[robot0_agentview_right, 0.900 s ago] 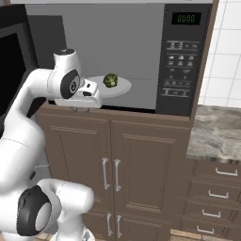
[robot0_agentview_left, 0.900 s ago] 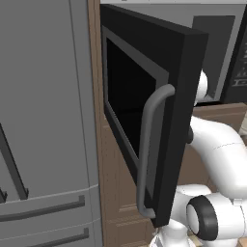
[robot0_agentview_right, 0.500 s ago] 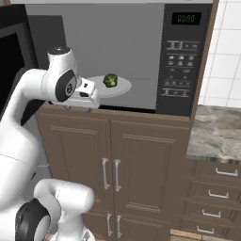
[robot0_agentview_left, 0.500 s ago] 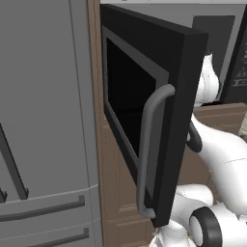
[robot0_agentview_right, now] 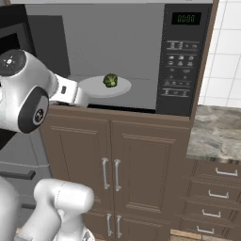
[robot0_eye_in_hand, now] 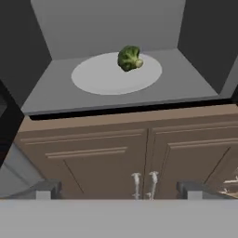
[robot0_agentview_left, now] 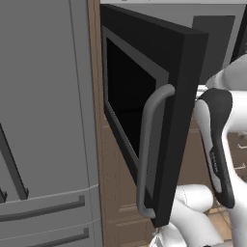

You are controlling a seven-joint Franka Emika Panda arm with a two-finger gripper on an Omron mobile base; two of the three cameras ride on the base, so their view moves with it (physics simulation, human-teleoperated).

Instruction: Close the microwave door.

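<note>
microwave door (robot0_agentview_left: 144, 125) wide open; tool (robot0_eye_in_hand: 118, 188) spread, empty, facing cavity; next: swing behind door, push shut

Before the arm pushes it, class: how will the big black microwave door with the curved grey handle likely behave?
The black microwave door is a thick flat panel, so probably stiff. Standing wide open, hinged beside the grey fridge, it should swing rather than slide. Its curved grey handle may feel slippery.

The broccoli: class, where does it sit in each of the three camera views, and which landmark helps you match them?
Left base view: not in it.
Right base view: broccoli left of centre, upper half.
Hand view: top centre.
Shared landmark: the round white plate under it, inside the microwave.
</note>
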